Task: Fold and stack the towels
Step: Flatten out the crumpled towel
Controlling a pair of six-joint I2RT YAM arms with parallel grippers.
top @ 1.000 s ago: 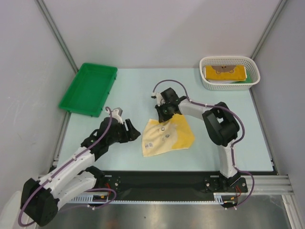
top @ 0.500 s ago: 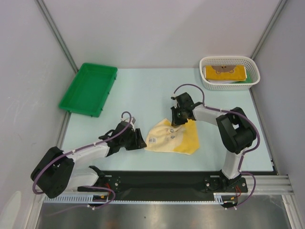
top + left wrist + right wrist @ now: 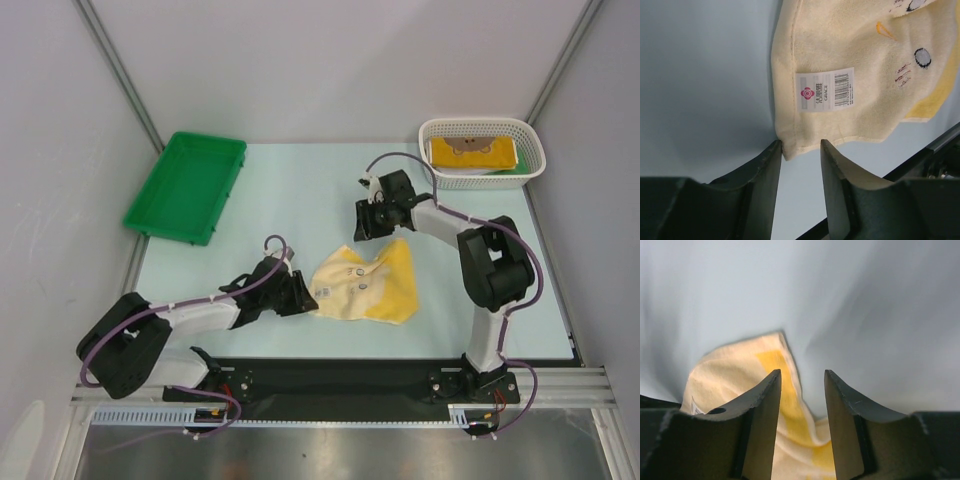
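From the top camera you had one loose yellow towel [image 3: 372,287] lying rumpled on the surface [image 3: 290,190], well apart from the white mesh basket [image 3: 440,176], left of it and nearer the arm bases. Inside the basket sat one folded yellow towel [image 3: 470,152] with a green edge [image 3: 508,171] under it. Whether that edge was another towel, you could not tell. One green tray [image 3: 185,185] lay far left of the basket. The left fingers [image 3: 303,298] were at the loose towel's corner farthest from the basket. The right fingers [image 3: 368,224] hung just off its back-left corner.

On the left wrist camera, the left fingers [image 3: 767,165] stood narrowly apart, astride the hemmed corner below the one printed label [image 3: 826,88]. The corner lay against one finger but was not pinched.

On the right wrist camera, the right fingers [image 3: 762,405] were parted partway and held nothing, with the towel [image 3: 740,385] below them.

You likely had a light, limp cloth that would sag and drape. The stitched hem at a corner looked like the surest place to pinch.
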